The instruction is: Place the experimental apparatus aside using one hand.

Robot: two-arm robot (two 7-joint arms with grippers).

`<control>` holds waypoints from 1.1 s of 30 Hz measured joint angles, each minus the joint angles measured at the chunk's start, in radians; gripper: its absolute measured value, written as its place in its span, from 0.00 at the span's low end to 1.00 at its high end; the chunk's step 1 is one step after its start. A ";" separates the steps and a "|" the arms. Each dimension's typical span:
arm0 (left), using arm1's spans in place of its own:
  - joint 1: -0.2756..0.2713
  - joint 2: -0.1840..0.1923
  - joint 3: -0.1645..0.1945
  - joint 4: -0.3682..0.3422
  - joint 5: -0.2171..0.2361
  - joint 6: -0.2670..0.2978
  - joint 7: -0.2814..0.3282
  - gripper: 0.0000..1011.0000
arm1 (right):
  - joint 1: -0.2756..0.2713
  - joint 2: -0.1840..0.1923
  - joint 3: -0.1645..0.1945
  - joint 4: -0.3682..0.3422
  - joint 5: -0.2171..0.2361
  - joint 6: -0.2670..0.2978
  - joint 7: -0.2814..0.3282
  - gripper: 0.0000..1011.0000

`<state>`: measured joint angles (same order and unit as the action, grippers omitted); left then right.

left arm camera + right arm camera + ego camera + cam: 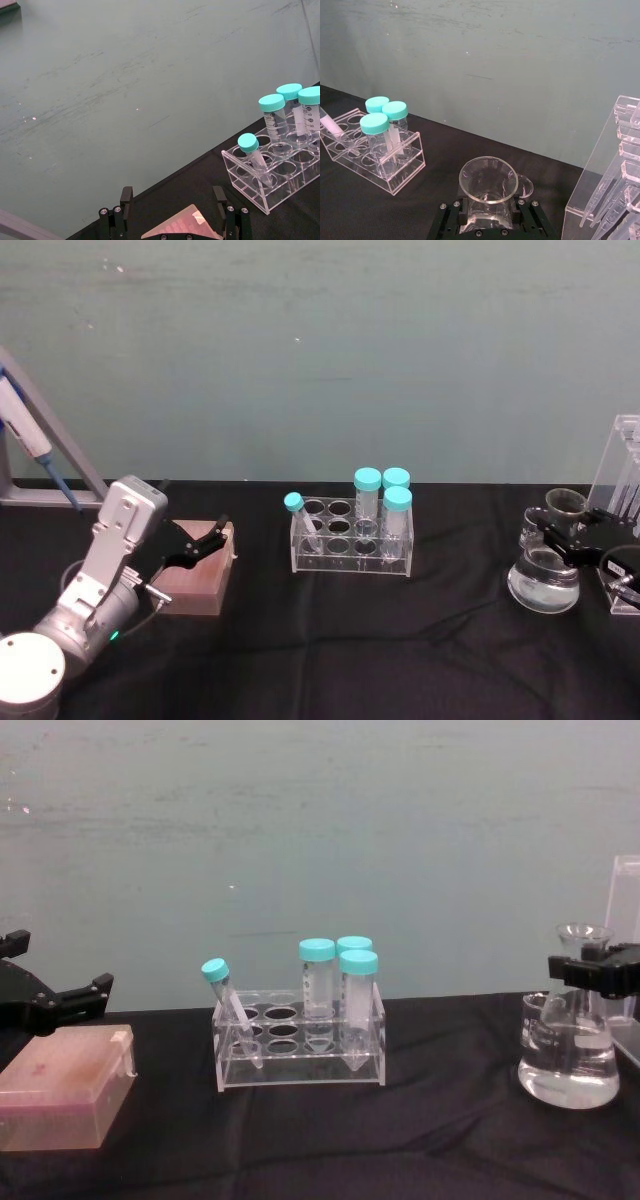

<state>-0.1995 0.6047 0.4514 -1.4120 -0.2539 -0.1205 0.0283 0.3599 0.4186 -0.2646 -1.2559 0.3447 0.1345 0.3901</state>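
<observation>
The right end effector (568,537), black and two-fingered, is sitting at the right edge of the head view, its fingers pinching the neck of the clear glass conical flask with clear liquid (545,578). In the right wrist view, at the bottom centre, those black fingers (462,216) are pressing on both sides of the flask's neck just below its flared rim (489,180). In the chest view, at the far right, the flask (566,1055) is standing upright with its base seeming to rest on the black cloth-covered table (400,640). Just beside it, at the right edge, the tall clear acrylic stand of plastic pipettes (625,480) is rising; in the right wrist view it is filling the lower right corner (615,170).

In the middle of the head view, a clear acrylic tube rack (350,538) is carrying three upright teal-capped tubes (383,502) and one smaller teal-capped tube (302,520) leaning to the left.

The left end effector (205,543), black with its fingers spread apart, is hovering at the lower left of the head view over a pink translucent box (200,580). In the chest view, at the left edge, its fingers (70,995) are sitting just above that box (65,1095), without touching it.
</observation>
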 joint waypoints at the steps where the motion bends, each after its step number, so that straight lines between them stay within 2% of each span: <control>1: 0.000 0.000 0.000 0.000 0.000 0.000 0.000 0.99 | 0.000 0.000 0.000 0.000 0.000 0.000 0.000 0.45; 23: 0.000 0.000 0.000 0.000 0.000 0.000 0.000 0.99 | -0.001 0.001 -0.001 0.000 0.000 0.002 0.000 0.45; 28: 0.000 0.000 0.000 0.000 0.000 0.000 0.000 0.99 | -0.002 0.001 -0.003 0.002 -0.001 0.005 0.001 0.57; 30: 0.000 0.000 0.000 0.000 0.000 0.000 0.000 0.99 | -0.002 0.001 -0.003 0.002 -0.001 0.005 0.000 0.65; 32: 0.000 0.000 0.000 0.000 0.000 0.000 0.000 0.99 | -0.002 0.001 -0.003 0.002 -0.001 0.005 0.000 0.69; 33: 0.000 0.000 0.000 0.000 0.000 0.000 0.000 0.99 | -0.002 0.001 -0.003 0.002 -0.001 0.005 0.001 0.75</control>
<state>-0.1995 0.6047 0.4514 -1.4120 -0.2539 -0.1205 0.0283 0.3580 0.4196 -0.2674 -1.2542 0.3441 0.1395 0.3906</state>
